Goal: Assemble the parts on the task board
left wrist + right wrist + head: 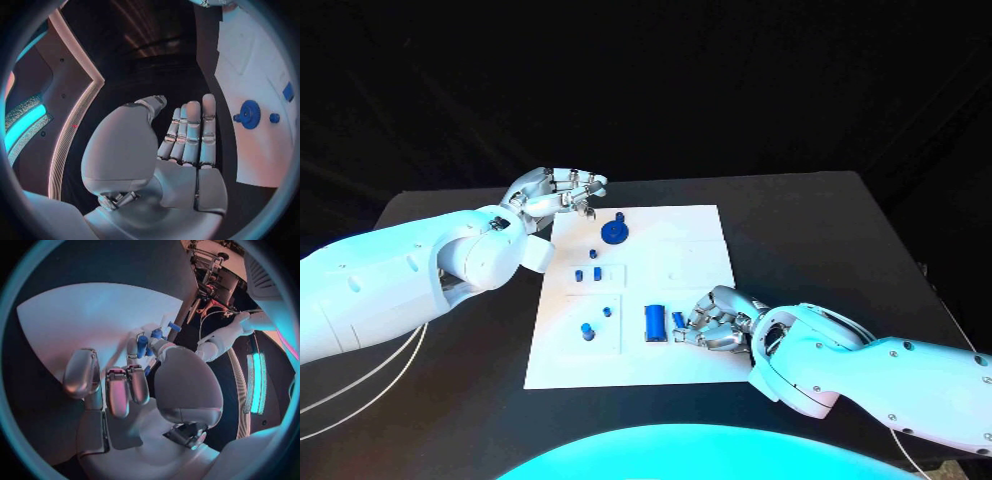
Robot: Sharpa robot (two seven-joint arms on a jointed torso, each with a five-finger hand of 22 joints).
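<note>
We read this as a robotics lab or demo booth: black tabletop (pixel 790 215), black curtain backdrop (pixel 733 80), a white task board (pixel 689 225), glowing light strips (pixel 253 385).

no readable text, label or number shows on anything here.

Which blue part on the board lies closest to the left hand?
The toothed blue gear at the board's far end, just beside the left hand; the other blue pieces sit further down the board.
</note>
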